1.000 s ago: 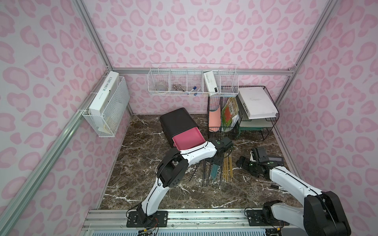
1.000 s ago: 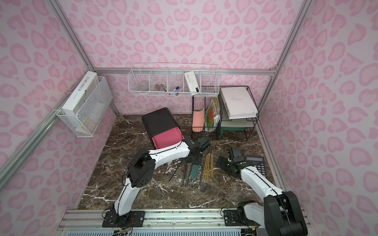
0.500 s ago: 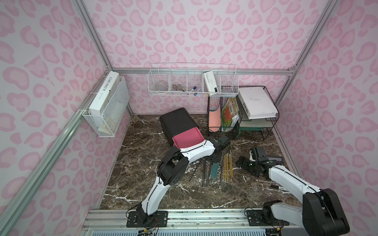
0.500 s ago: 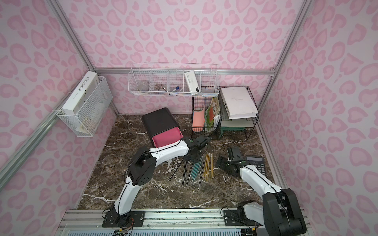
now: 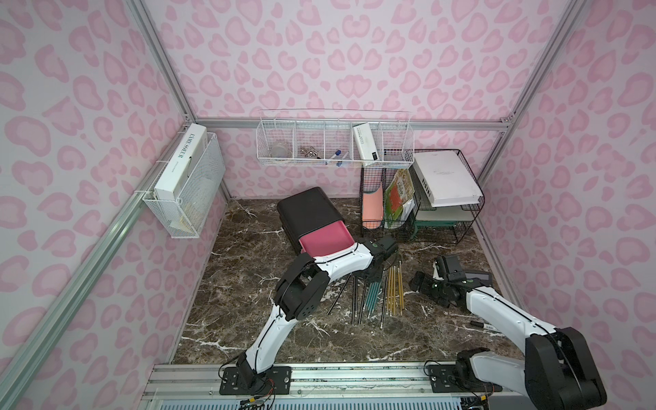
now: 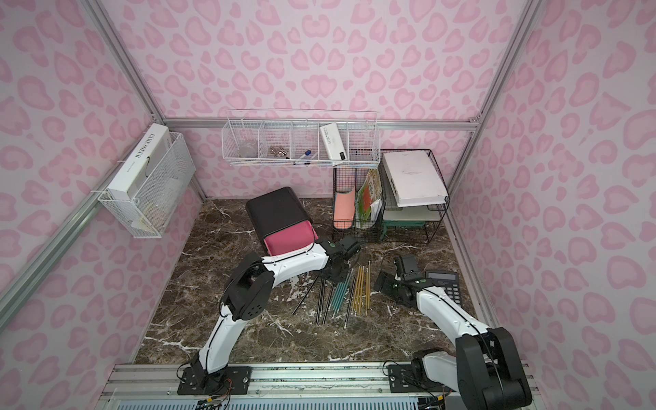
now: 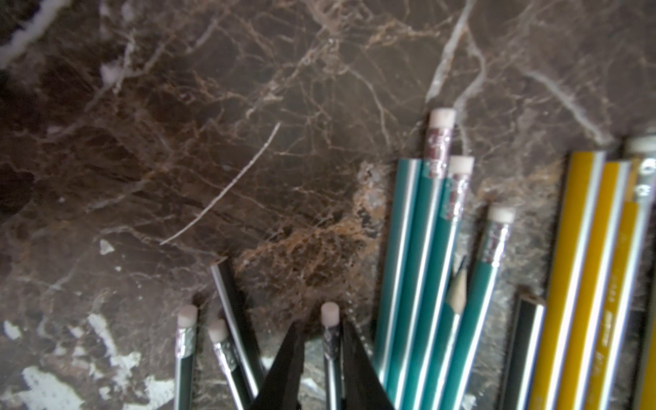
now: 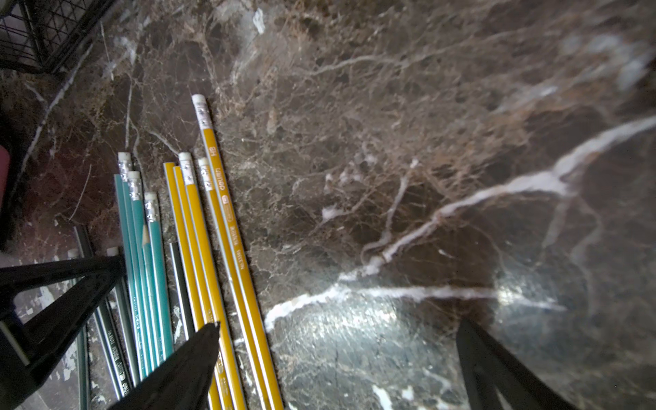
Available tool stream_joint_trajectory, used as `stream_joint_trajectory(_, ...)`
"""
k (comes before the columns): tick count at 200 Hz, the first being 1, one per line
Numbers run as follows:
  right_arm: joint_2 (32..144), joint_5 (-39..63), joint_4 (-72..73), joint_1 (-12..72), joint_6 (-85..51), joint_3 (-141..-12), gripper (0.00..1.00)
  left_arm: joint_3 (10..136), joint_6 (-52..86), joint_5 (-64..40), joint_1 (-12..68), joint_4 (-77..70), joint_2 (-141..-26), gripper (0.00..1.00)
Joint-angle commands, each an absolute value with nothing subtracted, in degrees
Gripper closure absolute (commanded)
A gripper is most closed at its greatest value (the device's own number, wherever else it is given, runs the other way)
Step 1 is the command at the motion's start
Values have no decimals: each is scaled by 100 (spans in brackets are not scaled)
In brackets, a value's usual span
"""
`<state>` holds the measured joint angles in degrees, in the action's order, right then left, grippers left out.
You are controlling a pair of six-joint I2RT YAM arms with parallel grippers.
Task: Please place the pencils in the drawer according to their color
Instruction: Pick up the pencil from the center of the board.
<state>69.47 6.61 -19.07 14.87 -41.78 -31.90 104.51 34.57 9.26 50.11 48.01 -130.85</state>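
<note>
One black pencil [image 7: 331, 340] sits between the narrow jaws of the left gripper [image 7: 320, 323] — grip not yet certain; right gripper [image 8: 337, 330] gapes empty. Next — clamp, lift, carry to the open drawer [image 5: 324, 241].

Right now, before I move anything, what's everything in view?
black pencils: about five, row's left
teal pencils: about four, row's middle
yellow pencils: about five, row's right
drawer cabinet: one, black, top pink drawer open, behind pencils
file rack: one, black wire, back right
wall baskets: two, white wire, back and left walls
calculator: one, black, far right
left gripper: black, straddling a black pencil, not yet closed
right gripper: black, open, beside yellow pencils
</note>
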Motion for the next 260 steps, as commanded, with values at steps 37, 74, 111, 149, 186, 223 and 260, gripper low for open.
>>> stream_joint_trajectory(37, 6908, 588, -1897, 1490, -4139, -3232, 5, 10457, 3435, 765, 5008, 4809, -13267, 81)
stream_joint_trajectory(74, 6904, 580, -1899, 1485, -4142, -3235, 4, 10452, 3402, 713, 5008, 4776, -13333, 88)
stream_joint_trajectory(111, 6908, 576, -1903, 1479, -4132, -3234, 4, 10457, 3375, 660, 5002, 4772, -13384, 100)
stream_joint_trajectory(149, 6910, 580, -1890, 1480, -4132, -3234, 5, 10460, 3310, 572, 5004, 4772, -13337, 100)
stream_joint_trajectory(186, 6948, 631, -1828, 1485, -4141, -3223, 5, 10532, 3261, 593, 5001, 4880, -13013, 100)
stream_joint_trajectory(223, 7013, 666, -1768, 1491, -4146, -3244, 5, 10697, 3178, 703, 5007, 5091, -12677, 100)
stream_joint_trajectory(260, 7091, 702, -1701, 1492, -4150, -3261, 5, 10860, 3122, 540, 5004, 5293, -12446, 100)
